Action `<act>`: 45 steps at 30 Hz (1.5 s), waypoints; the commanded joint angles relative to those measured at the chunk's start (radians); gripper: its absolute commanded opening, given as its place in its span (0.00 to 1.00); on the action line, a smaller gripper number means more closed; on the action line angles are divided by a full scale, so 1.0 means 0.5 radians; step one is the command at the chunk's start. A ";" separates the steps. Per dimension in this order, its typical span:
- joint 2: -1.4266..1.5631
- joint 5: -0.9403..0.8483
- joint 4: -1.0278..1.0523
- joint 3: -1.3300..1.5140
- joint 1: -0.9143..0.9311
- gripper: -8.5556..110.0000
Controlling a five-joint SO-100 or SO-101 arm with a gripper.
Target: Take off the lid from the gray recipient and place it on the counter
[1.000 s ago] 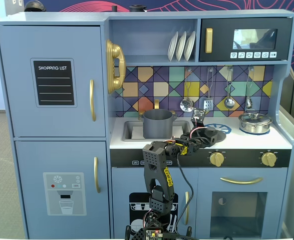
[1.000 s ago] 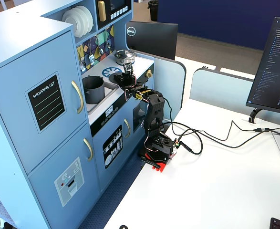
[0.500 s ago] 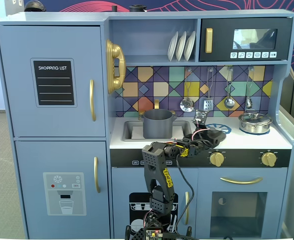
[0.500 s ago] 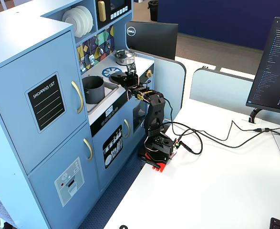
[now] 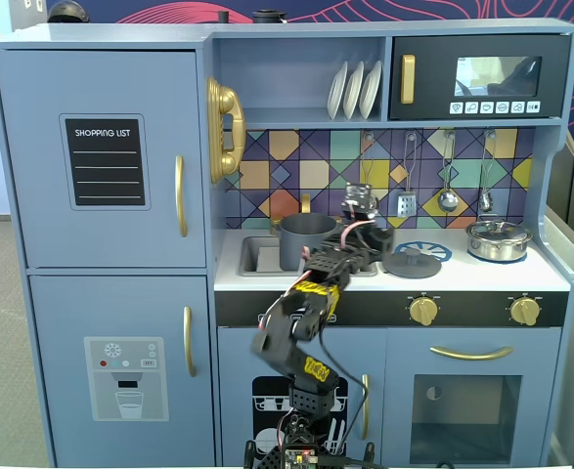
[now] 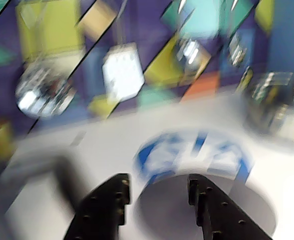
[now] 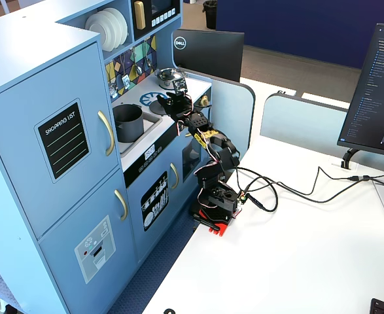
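Observation:
The gray recipient [image 5: 306, 240] stands open, without a lid, in the sink at the left of the counter [image 5: 541, 274]; it also shows in the other fixed view [image 7: 127, 122]. The dark gray lid [image 5: 413, 261] lies flat on the counter, partly over the blue-and-white burner print [image 5: 435, 250]. My gripper [image 5: 384, 242] hovers just left of and above the lid. In the blurred wrist view my gripper [image 6: 158, 184] is open and empty, with the lid [image 6: 162, 210] below and between the jaws and the burner print [image 6: 197, 155] beyond it.
A shiny silver pot [image 5: 498, 239] with its own lid stands at the counter's right end and shows in the wrist view [image 6: 277, 107]. Utensils [image 5: 448, 198] hang on the tiled back wall. The sink [image 5: 252, 256] holds the gray pot. Knobs [image 5: 423, 311] sit below the counter edge.

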 commanded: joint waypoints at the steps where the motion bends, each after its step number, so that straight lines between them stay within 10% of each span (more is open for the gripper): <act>1: 0.433 0.080 1.077 -0.126 -0.239 0.07; 9: 0.976 0.288 1.970 0.350 -0.841 0.07; 22: 1.246 0.273 1.460 1.657 -0.966 0.07; 45: 1.506 0.206 2.543 1.715 -0.881 0.08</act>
